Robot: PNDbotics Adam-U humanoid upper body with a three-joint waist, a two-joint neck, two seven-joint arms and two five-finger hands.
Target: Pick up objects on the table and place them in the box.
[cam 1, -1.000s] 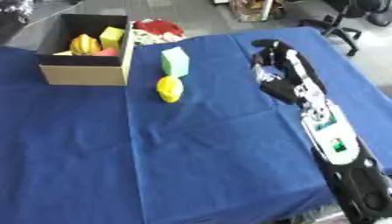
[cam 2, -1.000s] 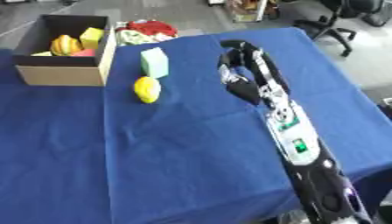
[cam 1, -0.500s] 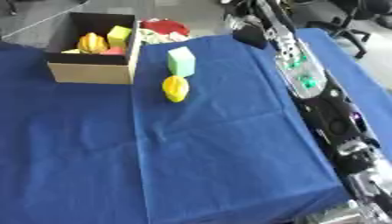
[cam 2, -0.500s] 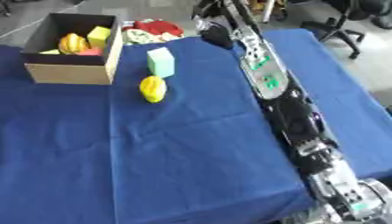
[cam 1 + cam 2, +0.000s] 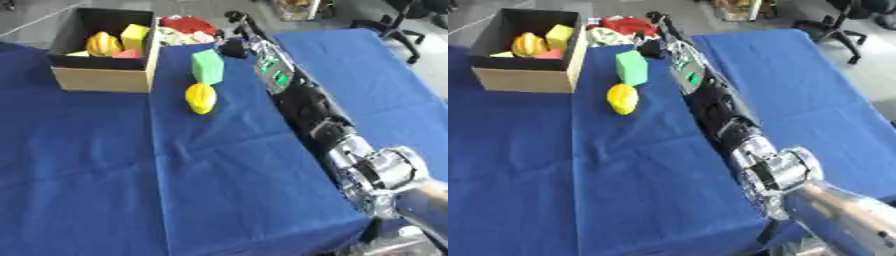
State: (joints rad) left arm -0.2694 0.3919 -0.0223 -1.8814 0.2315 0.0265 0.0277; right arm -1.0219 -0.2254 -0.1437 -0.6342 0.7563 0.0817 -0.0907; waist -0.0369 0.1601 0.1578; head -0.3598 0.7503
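The right hand (image 5: 234, 44) reaches far across the table, just right of the green block (image 5: 207, 66); whether its fingers are open I cannot tell. It holds nothing visible.

Under my work lies a blue cloth (image 5: 227, 190), creased in places, covering the tabletop and hanging over its near edge. Past the far edge I see something red and pale on the floor side; I cannot tell what it is. Farther off to my right stands a black office chair (image 5: 401, 20) on a wheeled base, on a grey floor (image 5: 868, 70). Near the top middle sits some cluttered, brownish stuff (image 5: 297, 7), too blurred for me to name. A thin pale line (image 5: 35, 22) crosses the floor at my far left.
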